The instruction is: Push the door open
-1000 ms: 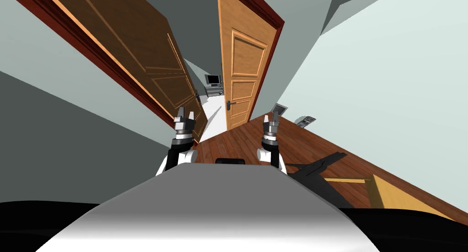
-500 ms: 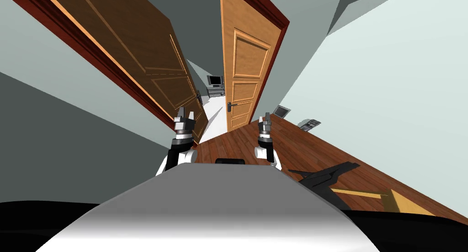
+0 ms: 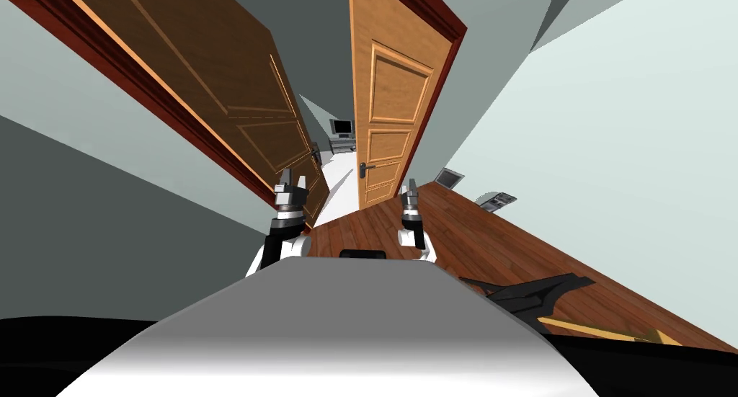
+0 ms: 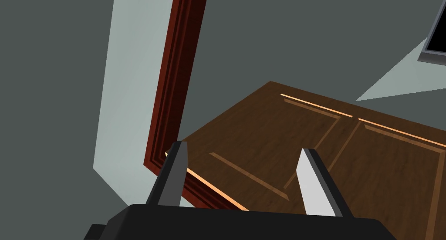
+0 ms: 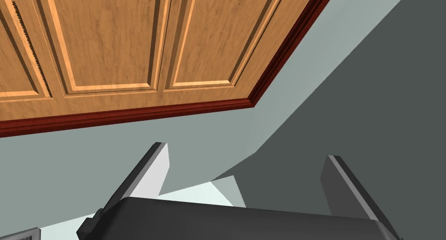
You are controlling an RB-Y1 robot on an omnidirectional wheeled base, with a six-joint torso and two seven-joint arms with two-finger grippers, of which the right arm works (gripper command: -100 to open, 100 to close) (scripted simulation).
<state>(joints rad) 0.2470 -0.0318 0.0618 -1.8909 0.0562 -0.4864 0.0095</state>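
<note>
— Wooden floor [image 3: 476,234] runs up to two doors. Where is the one to push?

— The light orange door [image 3: 389,126] stands ahead in its dark red frame [image 5: 130,115], with the handle [image 3: 366,167] on its left edge. Left of it, across a narrow gap, a dark brown door [image 3: 216,83] hangs swung away from a second red frame [image 4: 176,76]. Which of the two is meant, I cannot tell.

— And your right gripper?

— My right gripper [image 3: 412,185] is low, before the right bottom corner of the light orange door. Its fingers [image 5: 152,167] stand wide apart and hold nothing. From the wrist I see grey wall [image 5: 196,137] between them and the door panels further off, so they are apart from the door.

— The left?

— My left gripper [image 3: 294,175] is left of the light orange door, close before the dark brown door. Its fingers [image 4: 311,185] are wide too, and empty; if they touch the panel I cannot tell.
</note>
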